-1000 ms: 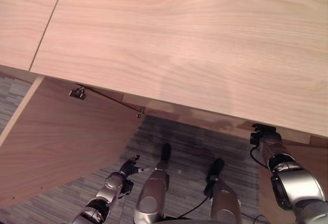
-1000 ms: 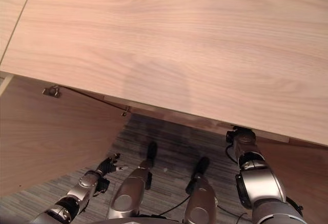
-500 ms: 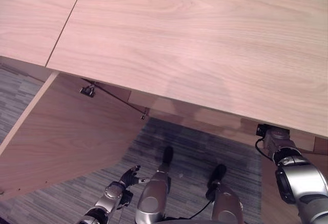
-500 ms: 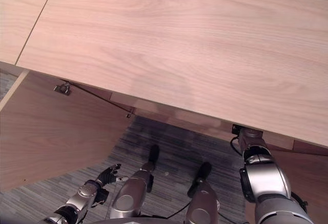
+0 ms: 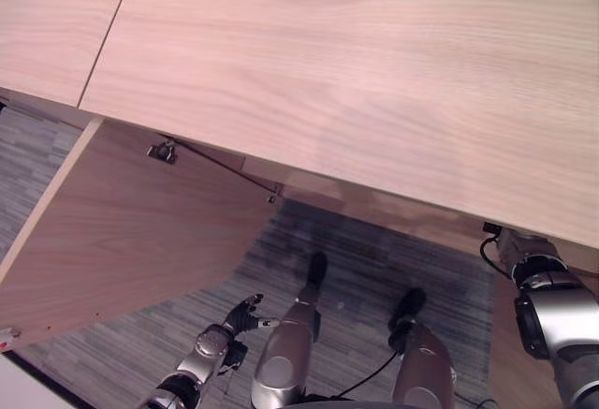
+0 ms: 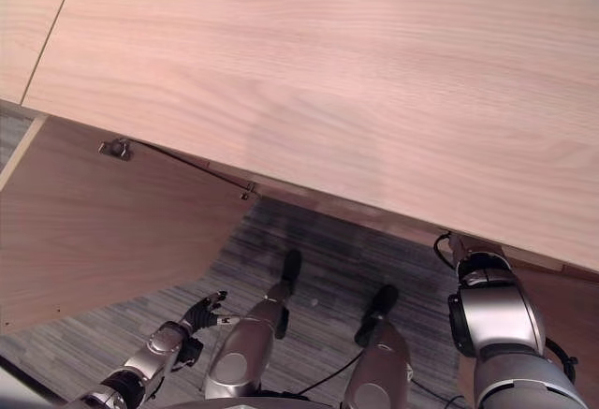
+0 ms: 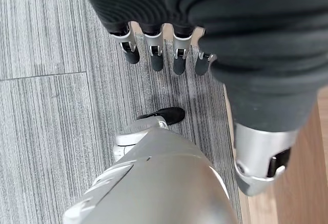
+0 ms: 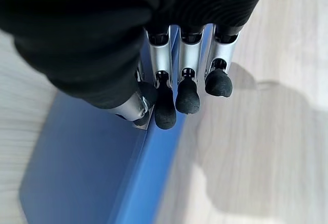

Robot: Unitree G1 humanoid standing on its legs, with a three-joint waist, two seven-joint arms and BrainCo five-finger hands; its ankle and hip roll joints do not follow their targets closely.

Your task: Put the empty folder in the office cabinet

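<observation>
Blue plastic, smooth and flat-sided: that is the folder [image 8: 97, 183] I see in the right wrist view, pinched at its top edge by my right robot hand [image 8: 177, 88], fingers curled down 1 face and the thumb closed against the other. It sits upright on pale wood, which I judge to be the inside of the office cabinet [image 5: 374, 81], since in the eye views the right arm reaches in under the cabinet's wide wooden top and the hand itself is hidden there. Being empty, the folder should weigh little and stay stiff enough to stand on its lower edge, though its glossy skin looks slippery, so I would keep the pinch near the spine edge where the board is firmest. The cabinet door [image 5: 122, 231] hangs open on my left side. My left robot hand [image 7: 154, 55] is low beside me over the grey carpet [image 7: 46, 106], fingers relaxed and loosely spread, holding nothing.
</observation>
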